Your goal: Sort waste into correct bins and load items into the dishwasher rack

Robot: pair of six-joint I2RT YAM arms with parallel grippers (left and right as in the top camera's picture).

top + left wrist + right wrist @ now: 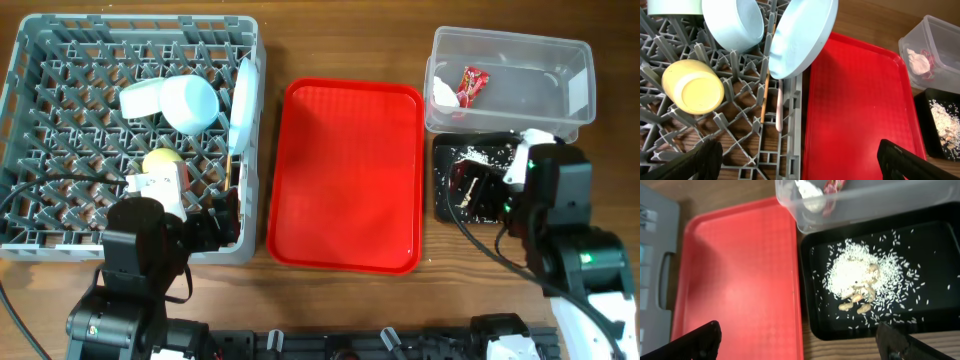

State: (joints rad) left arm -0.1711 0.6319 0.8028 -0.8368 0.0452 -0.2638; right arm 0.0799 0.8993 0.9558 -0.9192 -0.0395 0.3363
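Six pieces look loaded in the dishwasher rack (30,150). The plate (243,105) stands on edge against the rack's right wall, and the bowl (190,103) lies tipped just beside it. The saucer (140,98) sits on the bowl's other side, and the yellow cup (163,160) lies on its side among the pegs nearer the robot. The left wrist view adds the wooden stick (764,97) and a pale slim handle, most likely the fork (779,112), side by side between the pegs under the plate.

The waste is binned. The red wrapper (472,82) and the tissue (443,93) rest in the clear tub (560,60), and the rice crumbs (860,275) are heaped in the black tray (930,245) just in front of it.

The left gripper (799,150) hovers over the rack's near right corner, jaws spread wide with nothing between them. The right gripper (797,327) hangs above the seam between the black tray and the red tray (350,170), likewise wide apart and empty.

The red tray carries nothing, so I judge the sorting and loading finished, or in a closing check. The next move calls for no grasp. Both arms should lift straight clear, minding the upright plate and the tub's rim, with a look for stray grains on the table (340,40).
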